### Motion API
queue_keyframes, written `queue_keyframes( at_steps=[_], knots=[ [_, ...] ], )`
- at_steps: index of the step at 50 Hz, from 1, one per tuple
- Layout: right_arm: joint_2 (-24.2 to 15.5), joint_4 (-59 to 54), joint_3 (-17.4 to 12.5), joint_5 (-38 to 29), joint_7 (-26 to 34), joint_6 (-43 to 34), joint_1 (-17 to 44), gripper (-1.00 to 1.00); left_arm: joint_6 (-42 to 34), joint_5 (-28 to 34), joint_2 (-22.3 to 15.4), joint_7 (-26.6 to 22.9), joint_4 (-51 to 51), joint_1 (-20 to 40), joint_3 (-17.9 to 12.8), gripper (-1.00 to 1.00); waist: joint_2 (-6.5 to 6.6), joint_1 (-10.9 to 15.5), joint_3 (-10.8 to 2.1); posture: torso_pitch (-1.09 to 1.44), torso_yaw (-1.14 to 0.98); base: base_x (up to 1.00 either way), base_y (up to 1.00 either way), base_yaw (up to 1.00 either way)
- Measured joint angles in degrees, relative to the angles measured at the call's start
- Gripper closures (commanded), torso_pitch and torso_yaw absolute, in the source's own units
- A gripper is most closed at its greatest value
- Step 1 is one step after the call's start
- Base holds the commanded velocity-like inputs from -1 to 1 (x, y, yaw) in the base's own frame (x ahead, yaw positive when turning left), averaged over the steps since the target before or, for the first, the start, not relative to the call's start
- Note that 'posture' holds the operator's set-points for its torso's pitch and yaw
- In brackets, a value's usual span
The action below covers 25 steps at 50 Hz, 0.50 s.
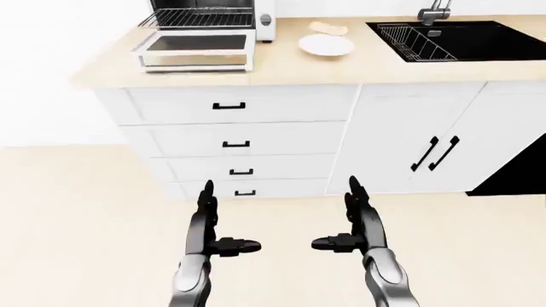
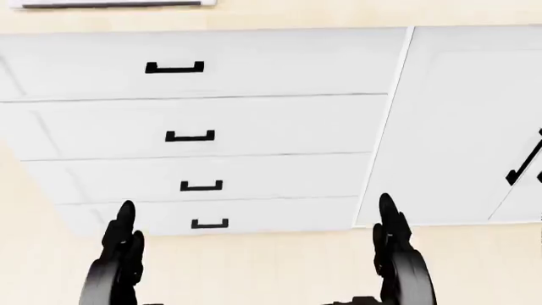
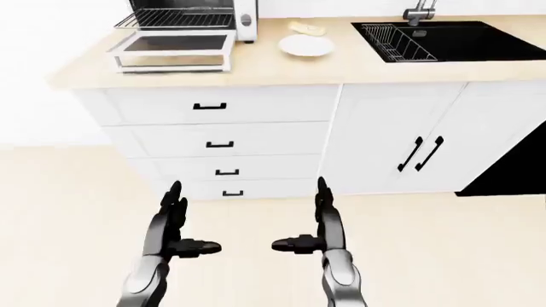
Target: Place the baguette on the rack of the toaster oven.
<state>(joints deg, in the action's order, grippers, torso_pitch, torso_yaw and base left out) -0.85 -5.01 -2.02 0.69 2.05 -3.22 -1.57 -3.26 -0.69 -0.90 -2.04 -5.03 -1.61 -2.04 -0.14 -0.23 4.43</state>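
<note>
I see the baguette (image 1: 328,28), short and pale tan, on the worktop (image 1: 358,64); my left hand (image 1: 220,225) and right hand (image 1: 348,224) are spread, empty.

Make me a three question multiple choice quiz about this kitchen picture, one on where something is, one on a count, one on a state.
1. Where does the baguette lie in the left-eye view?
A. on the counter above the plate
B. in the sink
C. on the oven rack

2. How many drawer handles stand in the column under the toaster oven?
A. two
B. four
C. six

3. What state is the toaster oven door in?
A. shut
B. folded down open
C. missing

Answers:
1 A, it rests on the counter just past the plate.
2 B, four black handles stack there, the top one under the counter edge.
3 B, the door lies flat and the rack shows.
</note>
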Motion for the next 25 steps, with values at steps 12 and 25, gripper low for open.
queue_keyframes(
  at_steps=[12, 25],
  knots=[
    [-2.53, 26.21, -3.18, -1.54, -1.33, -16.22, 6.46, -1.0, -17.16, -0.19, -4.61, -0.08, 21.32, 8.47, -5.91, -1.0, -0.2, 0.75, -3.34, 0.0, 0.0, 0.0, 0.0, 0.0],
    [-7.41, 41.42, -5.07, -1.92, 1.61, -37.1, 22.98, -1.0, -33.16, -1.15, -10.54, 1.36, 27.23, 27.37, -7.96, -1.0, -0.06, 0.46, -2.87, 0.0, 0.0, 0.11, 0.0, 0.0]
  ],
)
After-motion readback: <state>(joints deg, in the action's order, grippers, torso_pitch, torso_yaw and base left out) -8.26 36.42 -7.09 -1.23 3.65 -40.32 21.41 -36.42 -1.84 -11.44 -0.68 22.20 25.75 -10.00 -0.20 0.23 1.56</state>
